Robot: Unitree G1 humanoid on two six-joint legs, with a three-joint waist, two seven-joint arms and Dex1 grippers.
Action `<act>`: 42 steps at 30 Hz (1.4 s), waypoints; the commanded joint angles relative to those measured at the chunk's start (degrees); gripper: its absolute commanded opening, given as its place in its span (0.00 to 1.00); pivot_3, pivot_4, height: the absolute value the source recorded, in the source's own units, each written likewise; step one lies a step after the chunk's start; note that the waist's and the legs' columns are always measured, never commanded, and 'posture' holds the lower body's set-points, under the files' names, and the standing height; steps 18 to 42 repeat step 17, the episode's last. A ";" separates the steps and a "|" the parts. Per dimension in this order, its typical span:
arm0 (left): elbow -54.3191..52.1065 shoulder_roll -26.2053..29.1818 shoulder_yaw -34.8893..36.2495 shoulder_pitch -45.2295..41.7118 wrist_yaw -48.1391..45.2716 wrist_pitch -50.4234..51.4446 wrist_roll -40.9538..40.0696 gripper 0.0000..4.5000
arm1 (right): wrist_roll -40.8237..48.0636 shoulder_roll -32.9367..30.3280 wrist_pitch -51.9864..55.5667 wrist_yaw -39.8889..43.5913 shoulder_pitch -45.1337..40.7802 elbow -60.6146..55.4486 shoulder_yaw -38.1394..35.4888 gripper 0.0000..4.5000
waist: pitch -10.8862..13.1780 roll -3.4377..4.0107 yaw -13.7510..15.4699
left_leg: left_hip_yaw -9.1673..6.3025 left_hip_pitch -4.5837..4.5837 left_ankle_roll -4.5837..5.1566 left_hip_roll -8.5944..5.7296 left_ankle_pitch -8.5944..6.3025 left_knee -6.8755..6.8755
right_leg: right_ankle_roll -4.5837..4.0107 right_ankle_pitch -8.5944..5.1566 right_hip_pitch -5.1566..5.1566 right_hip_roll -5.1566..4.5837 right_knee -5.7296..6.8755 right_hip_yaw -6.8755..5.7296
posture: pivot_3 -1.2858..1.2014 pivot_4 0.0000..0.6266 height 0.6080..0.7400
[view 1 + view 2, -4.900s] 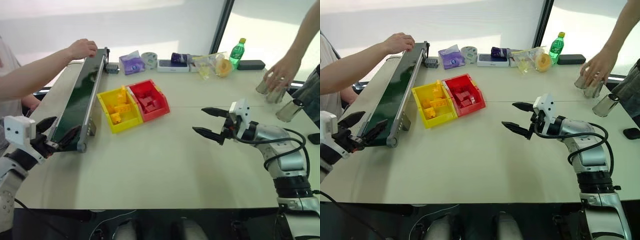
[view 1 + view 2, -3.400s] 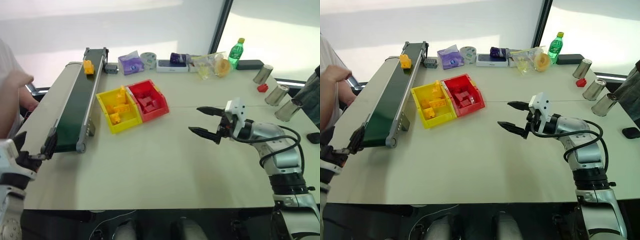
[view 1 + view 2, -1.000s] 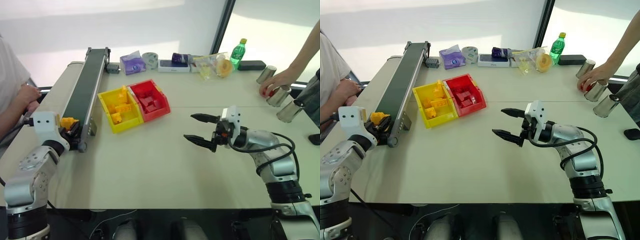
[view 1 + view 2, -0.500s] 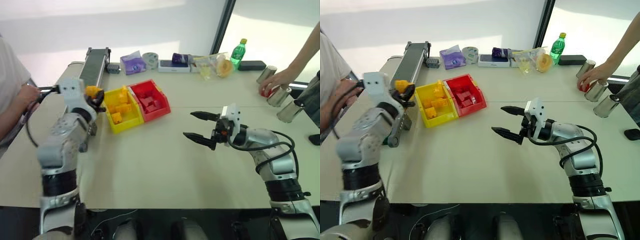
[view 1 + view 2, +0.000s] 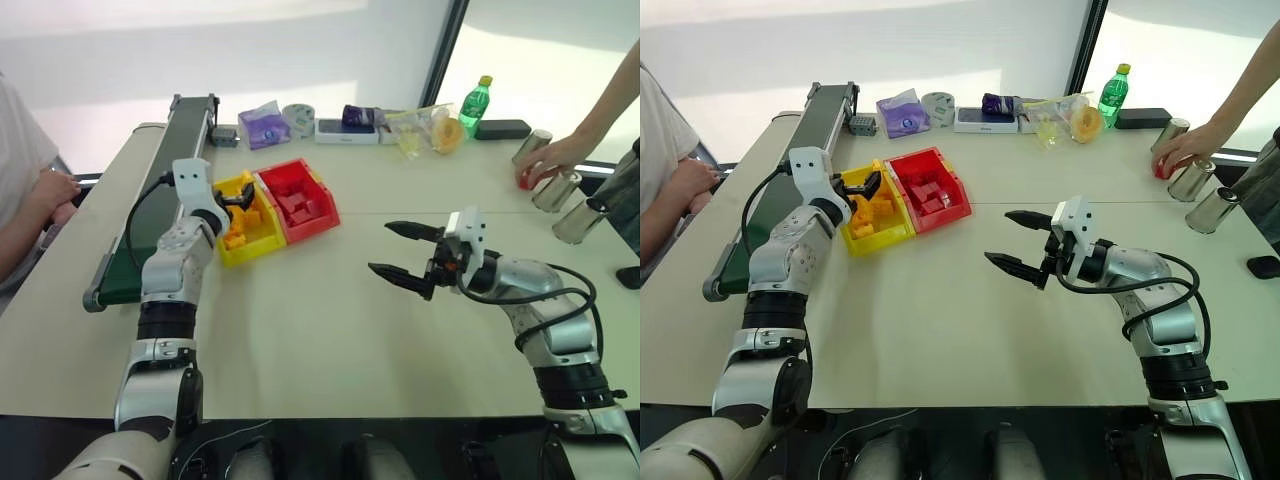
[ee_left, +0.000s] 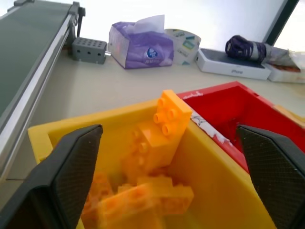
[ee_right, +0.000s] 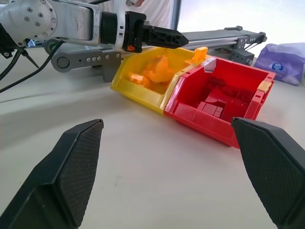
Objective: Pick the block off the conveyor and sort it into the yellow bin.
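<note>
**A:** Yellow bin [image 6: 224, 191] sits right under our left gripper [image 5: 237, 199], fingers spread wide, nothing in them. We see the block [image 6: 162, 129] just ahead of it, tilted among the other bricks in the bin.

**B:** And our right gripper [image 5: 408, 252]?

**A:** Wide apart too, empty, well right of the bins. Conveyor [image 5: 150, 215] is behind the left arm.

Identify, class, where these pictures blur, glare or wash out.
Left wrist view: the blocks low in the yellow bin smear with blur, and the window behind washes white. Eye views: daylight bleaches the far wall and glares around the green bottle.
</note>
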 commanded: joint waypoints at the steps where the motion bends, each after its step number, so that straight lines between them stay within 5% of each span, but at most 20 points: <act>1: -9.15 2.19 2.86 1.60 -1.59 -0.31 -2.47 0.99 | 0.68 -0.66 0.24 -0.20 -0.49 -2.58 -1.08 1.00 | 0.00 0.00 -0.13 | 0.00 0.00 0.00 0.01 0.00 0.00 | 0.00 0.00 0.00 0.00 0.00 0.00 | 0.52 0.24 1.00; 6: -21.84 8.66 6.16 11.22 -5.83 4.83 -5.96 0.99 | 0.31 -0.72 0.15 0.49 -1.45 -1.53 -0.60 1.00 | 0.00 0.01 -0.44 | 0.00 0.03 -0.03 0.09 0.02 -0.04 | 0.00 0.00 -0.01 -0.02 0.03 0.04 | 0.52 0.24 1.00; 12: -39.68 19.40 17.27 34.56 -18.55 10.55 -16.05 0.99 | 0.01 -1.42 -0.78 2.70 -3.17 1.60 -0.48 1.00 | 0.01 0.02 -0.54 | 0.03 0.02 -0.03 0.21 0.01 -0.10 | -0.02 -0.01 -0.08 -0.07 0.03 0.06 | 0.52 0.24 1.00; 17: -44.13 21.40 25.95 47.71 -23.18 9.90 -19.37 0.99 | -0.39 -1.27 -1.90 4.02 -4.01 3.88 -0.12 1.00 | 0.01 0.01 0.23 | -0.05 0.04 0.00 0.15 -0.01 -0.01 | -0.04 -0.01 0.05 -0.19 0.03 0.01 | 0.52 0.24 1.00; 42: -44.13 21.40 25.95 47.71 -23.18 9.90 -19.37 0.99 | -0.39 -1.27 -1.90 4.02 -4.01 3.88 -0.12 1.00 | 0.01 0.01 0.23 | -0.05 0.04 0.00 0.15 -0.01 -0.01 | -0.04 -0.01 0.05 -0.19 0.03 0.01 | 0.52 0.24 1.00</act>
